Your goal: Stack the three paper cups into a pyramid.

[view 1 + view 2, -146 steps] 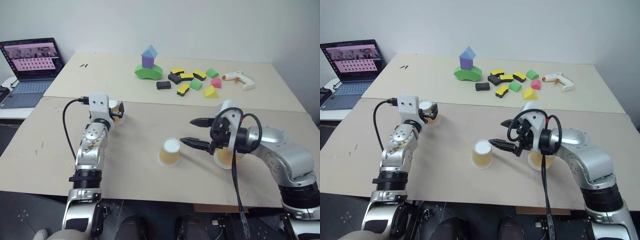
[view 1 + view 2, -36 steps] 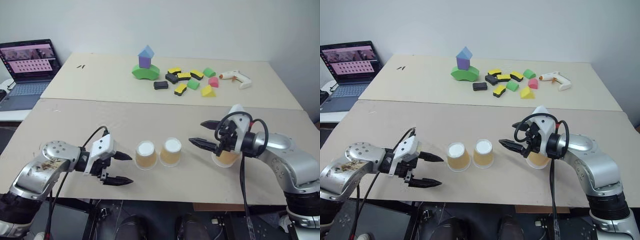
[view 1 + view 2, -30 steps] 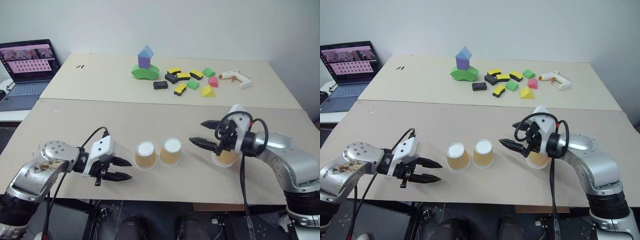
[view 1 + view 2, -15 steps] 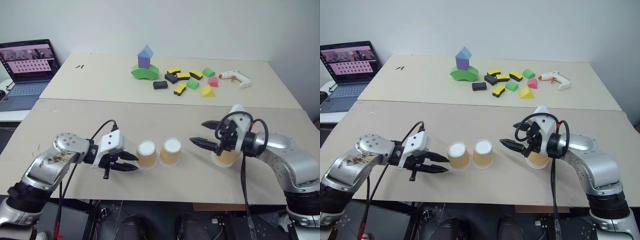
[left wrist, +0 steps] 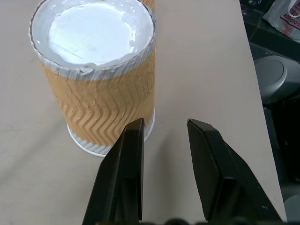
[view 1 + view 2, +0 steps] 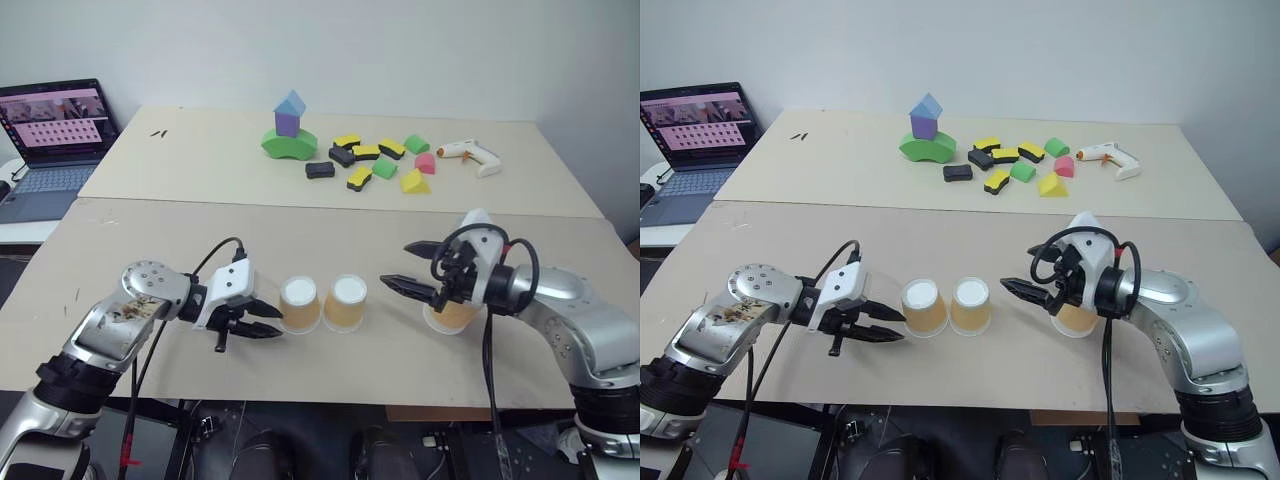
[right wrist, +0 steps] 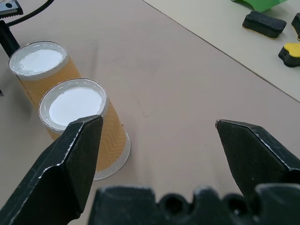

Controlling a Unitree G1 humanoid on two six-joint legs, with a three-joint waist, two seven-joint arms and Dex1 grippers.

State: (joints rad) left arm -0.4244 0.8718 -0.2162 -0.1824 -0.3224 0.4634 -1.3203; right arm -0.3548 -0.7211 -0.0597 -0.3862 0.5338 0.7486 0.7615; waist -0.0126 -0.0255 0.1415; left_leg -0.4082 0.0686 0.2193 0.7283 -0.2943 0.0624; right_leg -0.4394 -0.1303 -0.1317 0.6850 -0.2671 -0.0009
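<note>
Two paper cups stand upside down and touching each other near the table's front edge: the left cup (image 6: pixel 300 305) and the right cup (image 6: pixel 348 303). My left gripper (image 6: pixel 277 322) is partly open, empty and low over the table. Its fingertips (image 5: pixel 133 136) rest against the left cup's (image 5: pixel 101 70) lower rim on the side away from the other cup. My right gripper (image 6: pixel 396 265) hangs open and empty, just right of the pair (image 7: pixel 75 103). The third cup (image 6: pixel 452 316) stands on the table beneath and behind my right gripper, partly hidden by it.
On the far table are a blue-purple-green block tower (image 6: pixel 289 130), several loose foam blocks (image 6: pixel 375 165) and a white glue gun (image 6: pixel 478 157). A laptop (image 6: pixel 55 130) sits open at the far left. The table's front edge (image 6: pixel 330 392) runs close below the cups.
My left gripper closed partway, then moved right to the left cup. That cup slid slightly right against its neighbour. My right arm kept still.
</note>
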